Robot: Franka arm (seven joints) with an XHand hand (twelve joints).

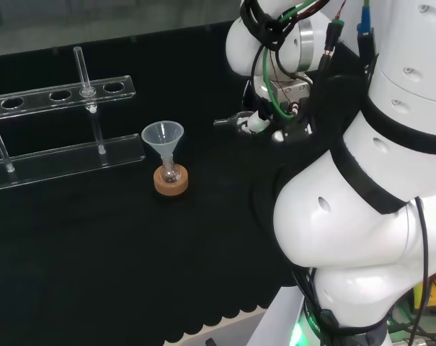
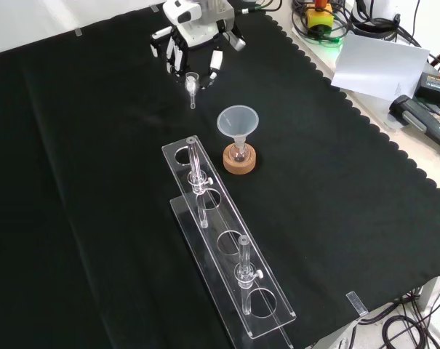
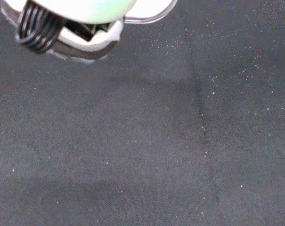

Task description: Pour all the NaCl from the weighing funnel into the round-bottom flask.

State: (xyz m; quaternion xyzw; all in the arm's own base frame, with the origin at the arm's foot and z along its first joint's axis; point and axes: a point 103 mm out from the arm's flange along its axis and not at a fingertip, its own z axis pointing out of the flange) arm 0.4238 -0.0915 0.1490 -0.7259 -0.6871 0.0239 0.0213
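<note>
A small round-bottom flask stands on a cork ring in the middle of the cloth, with a clear plastic funnel in its neck. The hand hovers above the cloth, to the right of the flask in the head view and farther off in the front view. Its fingers are curled round a small clear weighing funnel, whose stem points toward the flask. What the weighing funnel holds I cannot tell. In the wrist view a blurred white part of the hand hangs over black cloth speckled with white grains.
A clear acrylic tube rack with glass tubes stands left of the flask in the head view, nearer the camera in the front view. The arm's white links stand at the head view's right. Paper and cables lie beyond the cloth's scalloped edge.
</note>
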